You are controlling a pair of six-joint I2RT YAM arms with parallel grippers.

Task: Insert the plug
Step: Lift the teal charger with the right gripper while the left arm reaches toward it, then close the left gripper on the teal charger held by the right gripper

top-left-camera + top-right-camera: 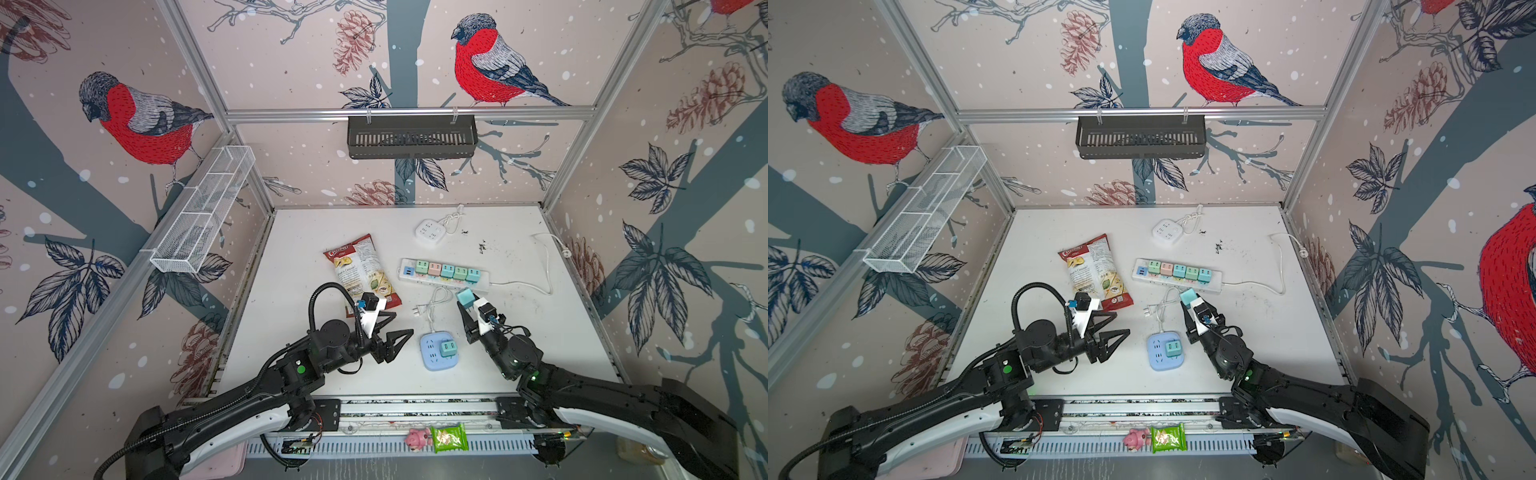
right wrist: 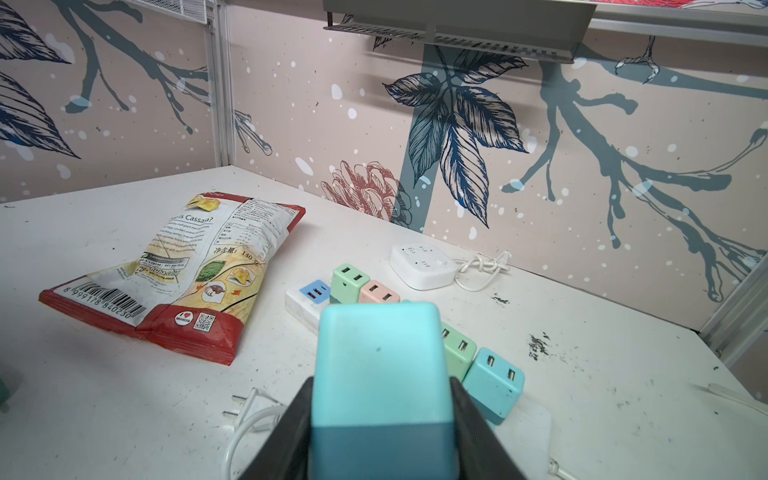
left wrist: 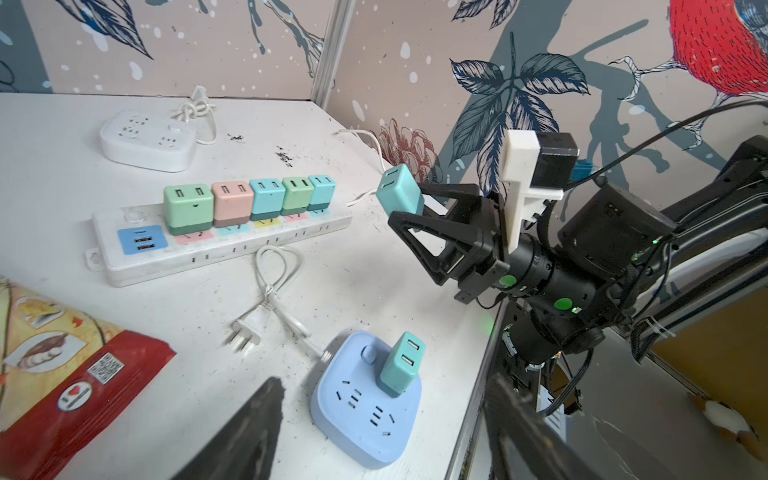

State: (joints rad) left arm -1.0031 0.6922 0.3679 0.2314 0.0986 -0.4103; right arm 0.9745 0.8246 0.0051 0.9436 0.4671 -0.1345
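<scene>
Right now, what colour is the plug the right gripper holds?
Turquoise plug, darker at its base; best in the right wrist view.

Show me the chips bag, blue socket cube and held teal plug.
chips bag (image 1: 362, 272): in a top view, middle.
blue socket cube (image 3: 358, 417): left wrist view, top face.
teal plug (image 2: 376, 365): right wrist view, upper face.

we see a teal plug (image 2: 378, 365) with a darker teal base, a white power strip (image 3: 208, 255) carrying mint, pink and teal adapters (image 3: 266, 199) and a blue usb panel (image 3: 142, 245), a pale blue socket block (image 3: 361, 415), a white socket cube (image 3: 145, 145), a red-edged chip bag (image 2: 187, 266), and beige walls (image 1: 291, 62) printed with red-breasted birds (image 1: 482, 66).
</scene>
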